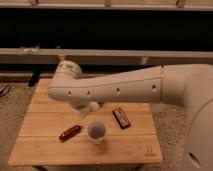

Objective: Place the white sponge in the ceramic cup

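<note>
Camera view: arm (120, 90) stretched across table (45, 145), tool (86, 110) (closed) near ceramic cup (96, 131)

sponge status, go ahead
Shut gripper tucked under the arm, just up-left of cup. No sponge made out; cup inside shows dark only. Flanking cup, not touching: red-brown piece, dark bar.

The arm (117, 90) spans the back half of the wooden table (45, 152) and blocks any reach from behind. Its closed gripper (86, 111) hangs just behind the ceramic cup (96, 131) (mouth up, open from above). A reddish-brown object (69, 132) lies near the cup's left and a dark bar (121, 118), possibly a wrapped snack, near its right. The front strip is bare.
</note>
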`<state>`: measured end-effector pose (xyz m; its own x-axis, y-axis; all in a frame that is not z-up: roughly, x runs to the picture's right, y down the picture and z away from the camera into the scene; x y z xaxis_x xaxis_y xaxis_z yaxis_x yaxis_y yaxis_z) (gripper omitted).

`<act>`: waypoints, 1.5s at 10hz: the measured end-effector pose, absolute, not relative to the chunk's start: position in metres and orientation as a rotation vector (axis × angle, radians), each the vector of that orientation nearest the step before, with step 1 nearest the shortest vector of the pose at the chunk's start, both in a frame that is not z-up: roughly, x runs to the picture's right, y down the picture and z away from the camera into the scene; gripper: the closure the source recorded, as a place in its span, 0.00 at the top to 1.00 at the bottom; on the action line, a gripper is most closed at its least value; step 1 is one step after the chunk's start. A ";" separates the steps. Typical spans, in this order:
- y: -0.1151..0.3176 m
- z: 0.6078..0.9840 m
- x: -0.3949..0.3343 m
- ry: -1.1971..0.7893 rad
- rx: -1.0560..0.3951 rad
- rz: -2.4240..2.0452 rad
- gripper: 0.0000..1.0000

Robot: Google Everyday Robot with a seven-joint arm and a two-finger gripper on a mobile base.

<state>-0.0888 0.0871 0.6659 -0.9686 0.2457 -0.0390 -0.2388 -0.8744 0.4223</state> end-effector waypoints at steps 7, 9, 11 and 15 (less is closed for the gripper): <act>0.123 0.631 -0.106 0.744 -0.166 2.917 0.00; 0.133 0.631 -0.100 0.796 -0.171 2.942 0.00; 0.136 0.633 -0.093 0.832 -0.177 2.967 0.00; 0.119 0.652 -0.069 0.904 -0.372 3.048 0.00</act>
